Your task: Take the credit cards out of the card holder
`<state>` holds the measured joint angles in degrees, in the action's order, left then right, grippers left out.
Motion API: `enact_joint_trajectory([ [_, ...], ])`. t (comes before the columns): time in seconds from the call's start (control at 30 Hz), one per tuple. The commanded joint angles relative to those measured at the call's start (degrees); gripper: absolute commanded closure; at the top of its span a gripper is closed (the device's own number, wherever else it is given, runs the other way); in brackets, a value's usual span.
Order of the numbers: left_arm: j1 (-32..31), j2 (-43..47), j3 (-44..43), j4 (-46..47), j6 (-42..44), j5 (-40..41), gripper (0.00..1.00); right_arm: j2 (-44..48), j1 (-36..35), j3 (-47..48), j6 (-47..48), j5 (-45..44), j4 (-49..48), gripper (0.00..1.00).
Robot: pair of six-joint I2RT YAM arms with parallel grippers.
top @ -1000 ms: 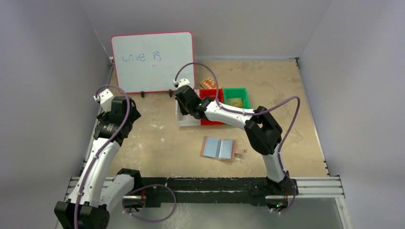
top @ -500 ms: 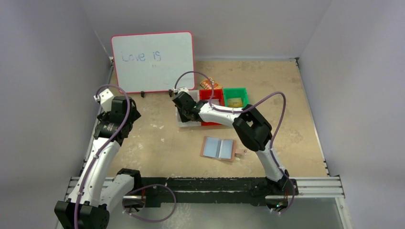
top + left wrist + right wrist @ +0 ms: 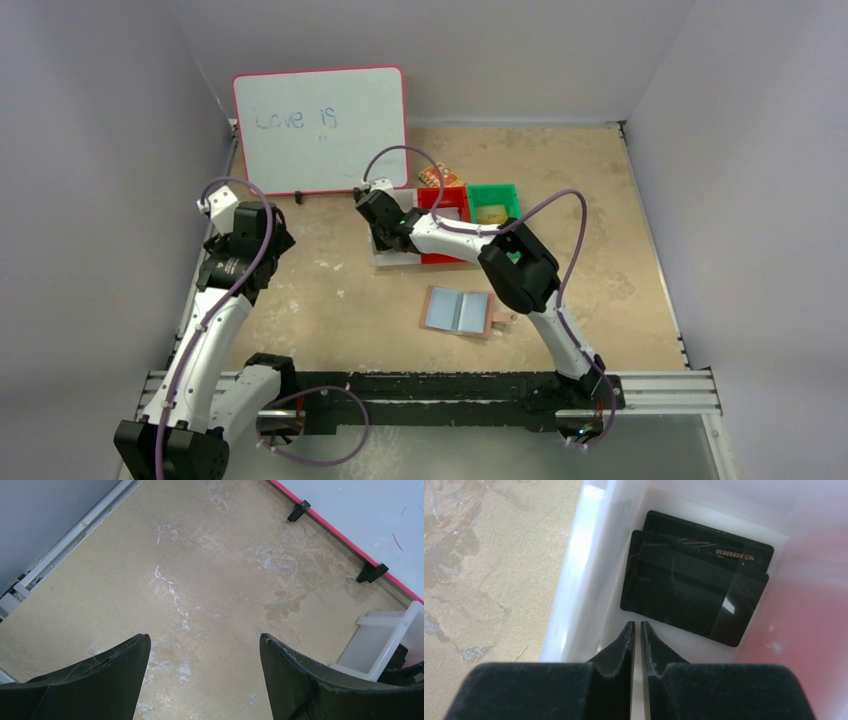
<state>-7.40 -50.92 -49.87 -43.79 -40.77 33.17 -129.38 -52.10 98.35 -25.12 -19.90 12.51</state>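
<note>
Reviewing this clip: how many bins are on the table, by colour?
white bin: 1
red bin: 1
green bin: 1
Total: 3

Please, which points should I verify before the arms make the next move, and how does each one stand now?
1. Black cards lie inside the white bin: ok.
2. Right gripper shut, holding nothing: ok.
3. Card holder lies open on the table: ok.
4. Card holder has no cards left inside: cannot tell.
5. Left gripper open, holding nothing: ok.
</note>
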Motion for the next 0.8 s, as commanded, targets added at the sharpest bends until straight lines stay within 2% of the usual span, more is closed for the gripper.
enact_joint_trajectory([
  [0.0, 0.28, 0.03, 0.08, 1.84, 1.47, -0.05, 0.2, -0.17, 1.48, -2.23, -1.52, -2.05, -4.48, 0.88],
  [0.3, 0.28, -0.4, 0.04, 1.87, 1.49, -0.22, 0.2, -2.91, 2.22, 0.14, -0.88, -3.46, -7.24, 0.85],
  [0.53, 0.28, -0.45, 0.11, 1.87, 1.53, -0.33, 0.2, -1.25, 2.29, -0.3, 0.56, -1.9, -6.66, 0.83],
  [0.67, 0.35, -0.4, 0.09, 1.95, 1.52, -0.38, 0.2, 1.15, 2.28, -1.05, 1.53, 0.12, -7.23, 0.74],
  [0.77, 0.29, -0.28, -0.01, 1.97, 1.59, -0.54, 0.2, 3.83, 2.26, 0.28, 3.47, 3.75, -5.59, 0.78],
])
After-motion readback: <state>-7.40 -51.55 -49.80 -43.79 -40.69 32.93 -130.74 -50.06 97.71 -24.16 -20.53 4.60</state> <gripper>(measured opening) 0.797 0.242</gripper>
